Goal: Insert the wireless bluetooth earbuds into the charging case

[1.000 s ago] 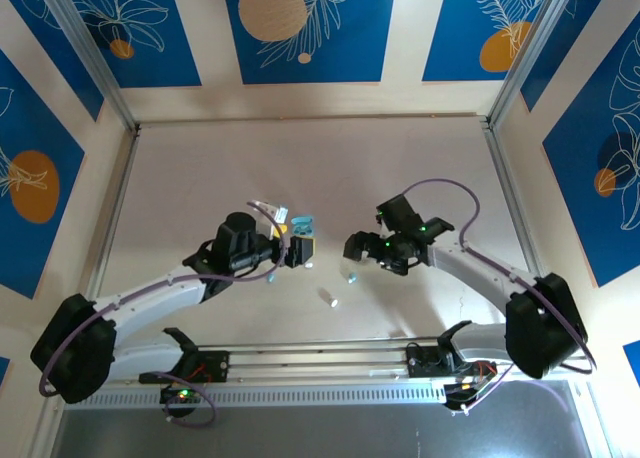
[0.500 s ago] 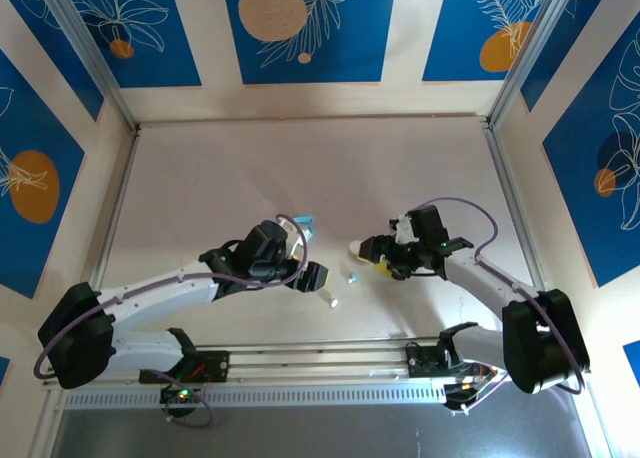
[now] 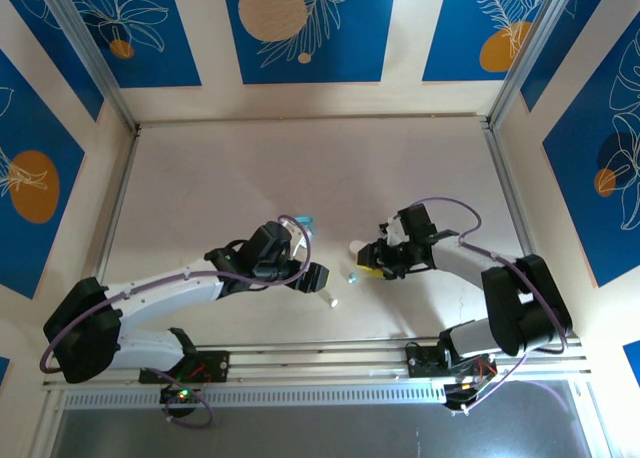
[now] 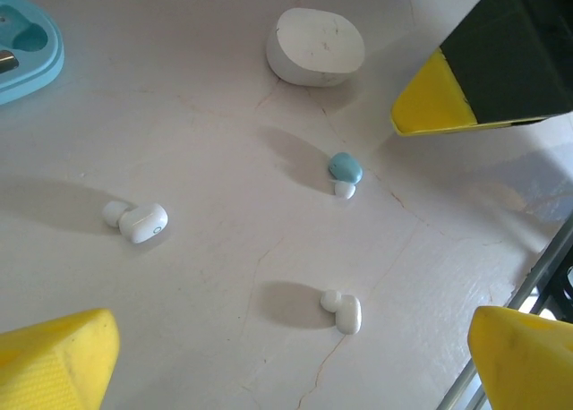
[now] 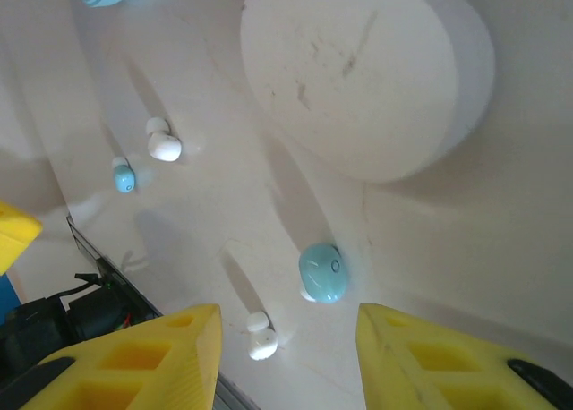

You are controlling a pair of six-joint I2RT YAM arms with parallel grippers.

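Pale, crack-lined tabletop (image 3: 300, 168) lies bare across its far half, walled by blue-and-cream panels, with a metal rail (image 3: 320, 356) along the near edge. Left gripper (image 4: 286, 374) hangs spread wide, gripping nothing, above two white earbuds (image 4: 143, 222) that lie well apart. Right gripper (image 5: 288, 361) stands partly spread, also gripping nothing; a light blue earbud (image 5: 322, 273) lies just beyond its fingers (image 5: 170, 356), touching neither. Farther on sits the closed white case (image 5: 367, 70); the open light blue case (image 4: 22, 47) lies to the left. A second light blue earbud (image 5: 124, 177) rests beside a white one, all four outside the cases.
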